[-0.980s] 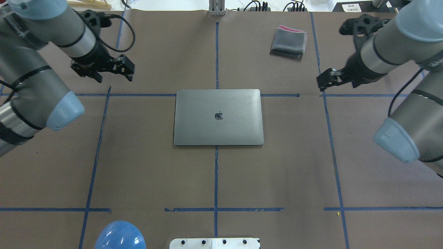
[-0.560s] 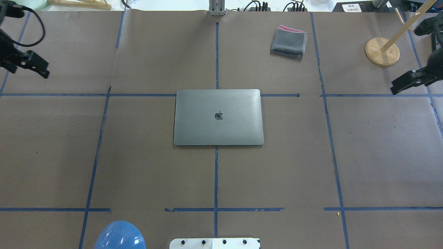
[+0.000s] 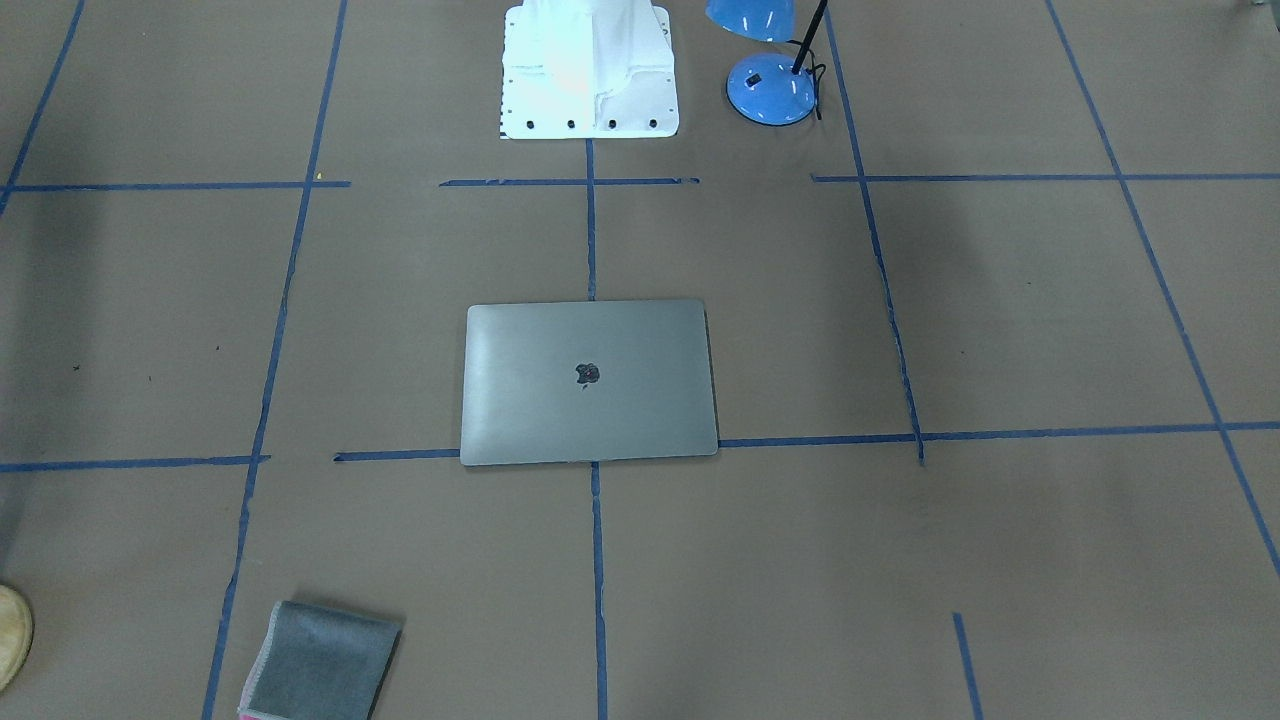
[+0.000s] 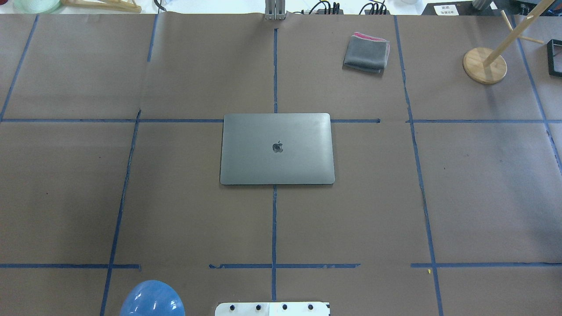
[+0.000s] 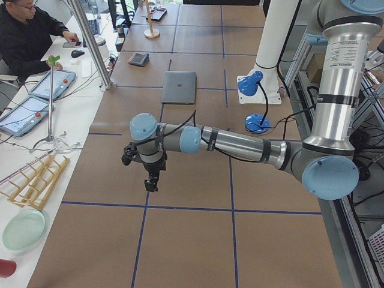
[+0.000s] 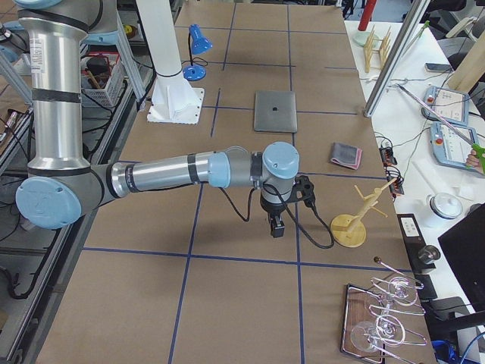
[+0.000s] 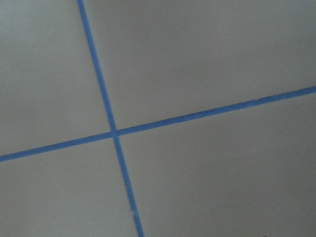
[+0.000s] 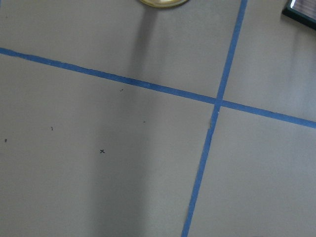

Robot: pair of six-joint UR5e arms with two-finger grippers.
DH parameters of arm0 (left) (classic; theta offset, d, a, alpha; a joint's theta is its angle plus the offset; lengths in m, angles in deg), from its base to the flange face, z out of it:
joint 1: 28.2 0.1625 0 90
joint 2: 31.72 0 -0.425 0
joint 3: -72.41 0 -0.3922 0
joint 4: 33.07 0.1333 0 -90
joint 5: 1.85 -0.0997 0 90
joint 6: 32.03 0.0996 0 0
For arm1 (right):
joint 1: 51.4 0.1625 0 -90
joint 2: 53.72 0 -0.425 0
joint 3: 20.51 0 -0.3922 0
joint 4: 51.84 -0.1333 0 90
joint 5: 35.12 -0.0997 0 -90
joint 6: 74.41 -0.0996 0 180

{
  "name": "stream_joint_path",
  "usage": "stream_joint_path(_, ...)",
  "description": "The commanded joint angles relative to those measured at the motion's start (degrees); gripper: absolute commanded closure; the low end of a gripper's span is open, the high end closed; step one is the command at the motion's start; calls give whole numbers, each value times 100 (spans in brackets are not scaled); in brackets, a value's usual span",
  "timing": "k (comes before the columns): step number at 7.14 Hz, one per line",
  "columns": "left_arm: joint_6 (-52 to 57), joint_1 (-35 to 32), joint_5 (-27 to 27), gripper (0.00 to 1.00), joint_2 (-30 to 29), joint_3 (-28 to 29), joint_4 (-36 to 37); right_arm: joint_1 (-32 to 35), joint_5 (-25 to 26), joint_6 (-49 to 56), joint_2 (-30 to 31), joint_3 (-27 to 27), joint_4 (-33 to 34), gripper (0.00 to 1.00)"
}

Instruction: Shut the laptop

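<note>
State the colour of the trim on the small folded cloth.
Pink, along the edge of the small grey folded cloth; clearest in the overhead exterior view.

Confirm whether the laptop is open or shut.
Shut: the laptop lies flat, its lid's logo facing up, with no keys or screen showing.

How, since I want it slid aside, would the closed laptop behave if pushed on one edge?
The laptop would probably move as one stiff slab: it lies shut and flat. On the brown paper it likely slides rather than tips, though an off-centre push may turn it. Its thin edge gives little to grip.
</note>
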Motion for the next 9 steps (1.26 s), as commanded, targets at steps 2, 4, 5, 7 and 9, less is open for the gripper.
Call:
stream_joint_path(2, 52, -239, 29, 0, 339, 148, -4, 125, -27, 112, 257, 238, 0, 0)
stream_joint_path(4, 60, -293, 29, 0, 339, 175, -13, 343, -9, 120, 275, 534, 0, 0)
stream_joint_path(5, 60, -293, 38, 0, 356, 175, -13, 414, -9, 121, 275, 711, 0, 0)
stream_joint_path(7, 60, -293, 38, 0, 374, 166, -13, 502, -17, 94, 284, 861, 44, 0)
stream_joint_path(9, 69, -293, 38, 0, 365, 175, -21, 503, -44, 77, 293, 853, 53, 0)
